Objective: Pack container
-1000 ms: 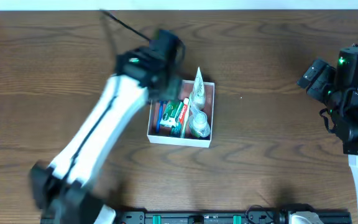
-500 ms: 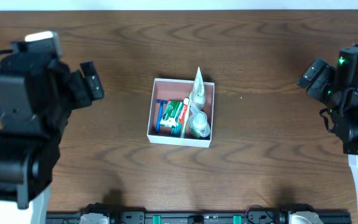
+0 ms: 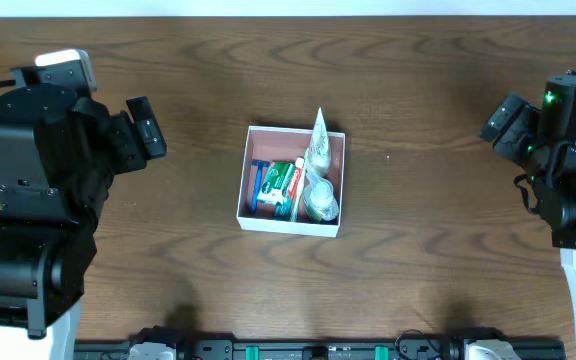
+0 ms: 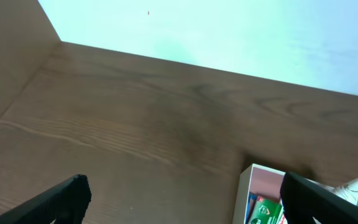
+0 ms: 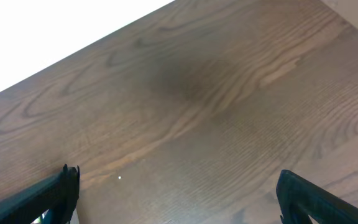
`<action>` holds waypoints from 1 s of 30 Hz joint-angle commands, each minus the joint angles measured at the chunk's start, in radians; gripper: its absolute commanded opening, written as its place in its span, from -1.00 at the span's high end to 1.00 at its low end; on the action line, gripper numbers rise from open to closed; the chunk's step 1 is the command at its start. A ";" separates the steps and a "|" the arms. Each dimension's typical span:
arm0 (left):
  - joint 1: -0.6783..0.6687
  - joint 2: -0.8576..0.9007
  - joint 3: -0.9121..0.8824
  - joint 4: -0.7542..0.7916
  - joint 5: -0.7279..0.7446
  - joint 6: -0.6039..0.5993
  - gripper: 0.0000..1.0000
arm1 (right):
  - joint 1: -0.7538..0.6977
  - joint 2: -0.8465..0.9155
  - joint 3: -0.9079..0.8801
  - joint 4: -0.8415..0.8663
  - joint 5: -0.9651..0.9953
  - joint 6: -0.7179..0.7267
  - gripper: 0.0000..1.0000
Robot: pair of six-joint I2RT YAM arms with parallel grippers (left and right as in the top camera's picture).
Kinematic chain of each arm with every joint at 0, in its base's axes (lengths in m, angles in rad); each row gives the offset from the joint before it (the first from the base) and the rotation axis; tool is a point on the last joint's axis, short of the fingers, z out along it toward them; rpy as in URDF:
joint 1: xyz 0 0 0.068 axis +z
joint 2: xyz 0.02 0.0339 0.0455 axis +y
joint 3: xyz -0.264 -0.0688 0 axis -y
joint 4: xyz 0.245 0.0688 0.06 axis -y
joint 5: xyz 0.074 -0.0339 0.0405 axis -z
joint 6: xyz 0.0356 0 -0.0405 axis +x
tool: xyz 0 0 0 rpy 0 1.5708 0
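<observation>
Overhead: the left arm [image 3: 30,200] sits folded at the table's [image 3: 428,270] left edge, its left end effector [image 3: 149,126] pointing toward the middle. The right arm [image 3: 573,170] is bunched at the right edge, its right end effector [image 3: 497,118] aimed inward. Both are well apart from the container [image 3: 244,190], which rests mid-table holding a blue razor [image 3: 258,185], a green toothpaste box [image 3: 282,183], a white tube [image 3: 318,135] and a clear bottle [image 3: 320,203].

Left wrist: the 2 fingers [image 4: 67,196] are spread wide with nothing between them, above bare wood; the container's corner shows at lower right.

Right wrist: the 2 fingers [image 5: 56,194] are likewise spread wide and grip nothing, over bare table.
</observation>
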State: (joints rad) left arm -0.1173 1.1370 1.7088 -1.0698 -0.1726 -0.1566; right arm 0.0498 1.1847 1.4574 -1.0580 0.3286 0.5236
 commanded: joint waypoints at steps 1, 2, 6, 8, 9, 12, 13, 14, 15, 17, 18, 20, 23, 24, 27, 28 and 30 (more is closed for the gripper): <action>0.008 0.000 0.003 0.000 -0.016 0.005 -0.96 | -0.006 0.000 0.004 -0.001 0.004 0.014 -0.99; 0.008 0.000 0.003 0.000 -0.016 0.005 -0.96 | -0.006 0.000 0.004 -0.001 0.004 0.014 -0.99; 0.008 0.000 0.003 0.000 -0.016 0.005 -0.96 | -0.006 -0.002 0.004 -0.001 0.004 0.014 -0.99; 0.008 0.000 0.003 0.000 -0.016 0.005 -0.96 | -0.006 -0.014 0.002 0.002 0.012 0.014 -0.99; 0.008 0.000 0.003 0.000 -0.016 0.005 -0.96 | -0.006 -0.029 0.001 0.001 0.016 0.012 -0.99; 0.008 0.000 0.003 0.000 -0.016 0.005 -0.96 | -0.006 -0.086 -0.008 0.001 0.027 -0.041 -0.99; 0.008 0.000 0.003 0.000 -0.016 0.005 -0.96 | -0.005 -0.115 -0.023 0.014 0.027 -0.056 -0.98; 0.008 0.000 0.003 0.000 -0.016 0.005 -0.96 | -0.005 -0.147 -0.049 0.044 0.027 -0.080 -0.98; 0.008 0.000 0.003 0.000 -0.016 0.005 -0.96 | -0.004 -0.179 -0.077 0.078 0.019 -0.113 -0.99; 0.008 0.000 0.003 0.000 -0.016 0.005 -0.96 | -0.004 -0.254 -0.160 0.167 -0.023 -0.219 -0.99; 0.008 0.000 0.003 0.000 -0.016 0.005 -0.96 | -0.004 -0.304 -0.222 0.220 -0.056 -0.290 -0.98; 0.008 0.000 0.003 0.000 -0.016 0.005 -0.96 | -0.004 -0.399 -0.344 0.286 -0.110 -0.378 -0.99; 0.008 0.000 0.003 0.000 -0.016 0.005 -0.96 | -0.004 -0.531 -0.515 0.327 -0.124 -0.390 -0.97; 0.008 0.000 0.003 0.000 -0.016 0.005 -0.96 | -0.004 -0.572 -0.566 0.336 -0.127 -0.387 -0.98; 0.008 0.000 0.003 0.000 -0.016 0.005 -0.96 | -0.004 -0.706 -0.732 0.352 -0.127 -0.375 -0.99; 0.008 0.000 0.003 0.000 -0.016 0.005 -0.96 | -0.004 -0.743 -0.774 0.352 -0.127 -0.375 -0.98; 0.008 0.000 0.003 0.000 -0.016 0.005 -0.96 | -0.004 -0.818 -0.855 0.351 -0.131 -0.375 -0.98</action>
State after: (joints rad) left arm -0.1173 1.1370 1.7088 -1.0698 -0.1726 -0.1566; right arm 0.0498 0.4435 0.6792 -0.7136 0.2142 0.1783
